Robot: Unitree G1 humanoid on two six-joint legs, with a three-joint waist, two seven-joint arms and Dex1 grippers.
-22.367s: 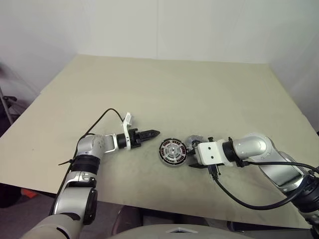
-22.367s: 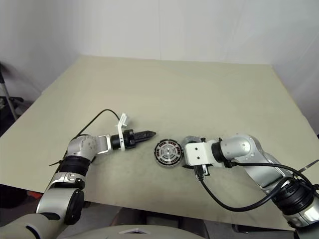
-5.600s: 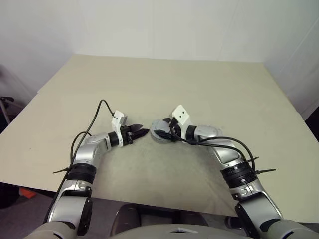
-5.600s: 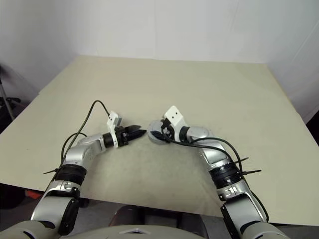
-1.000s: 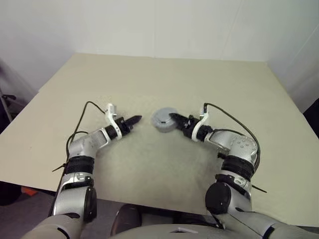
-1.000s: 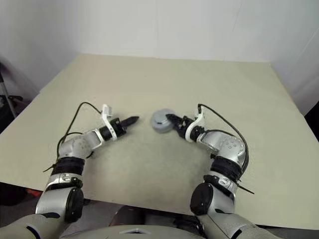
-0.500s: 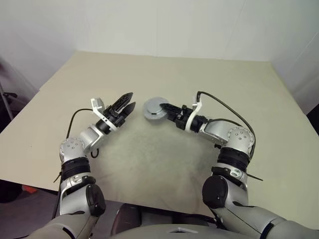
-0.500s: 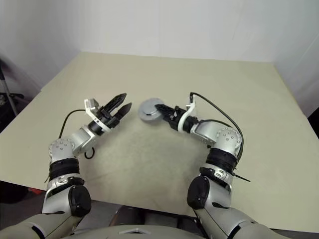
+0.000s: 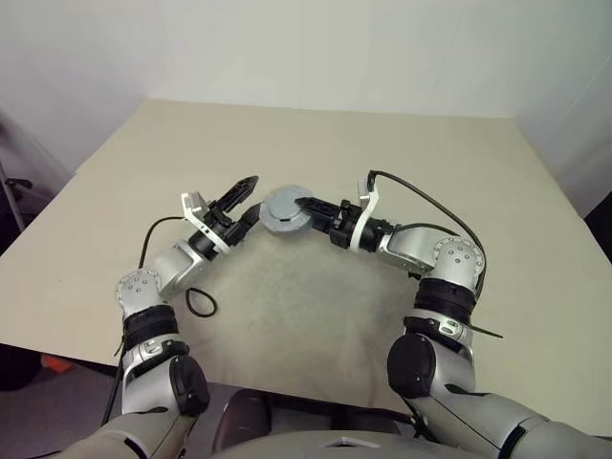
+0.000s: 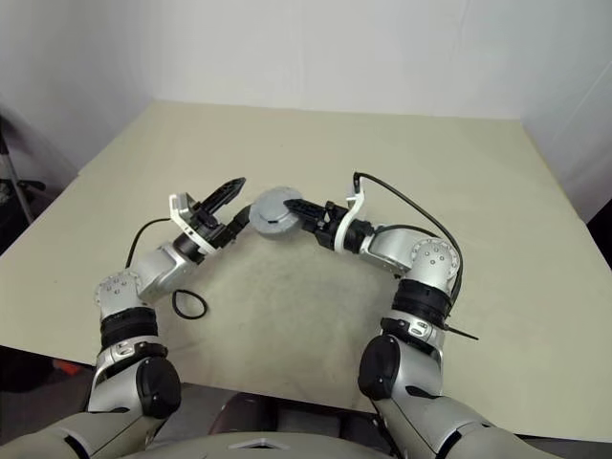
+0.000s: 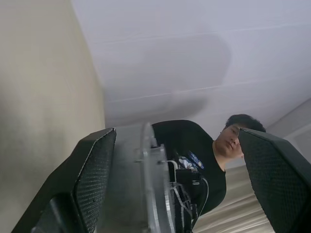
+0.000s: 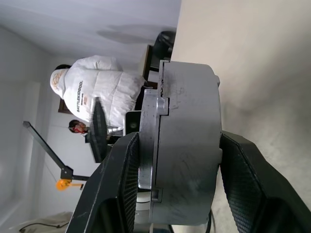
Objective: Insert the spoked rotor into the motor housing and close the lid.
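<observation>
Right gripper point(image 12: 170, 194) clamps the closed motor housing point(image 9: 285, 207) up off the beige table point(image 9: 382, 163), left gripper point(image 9: 244, 196) spread wide just beside it, two people point(image 12: 99, 92) visible in the white room.

A beige table point(image 9: 382, 153) runs to the white wall; a loop of black cable point(image 9: 199, 302) rests near its front-left edge.
</observation>
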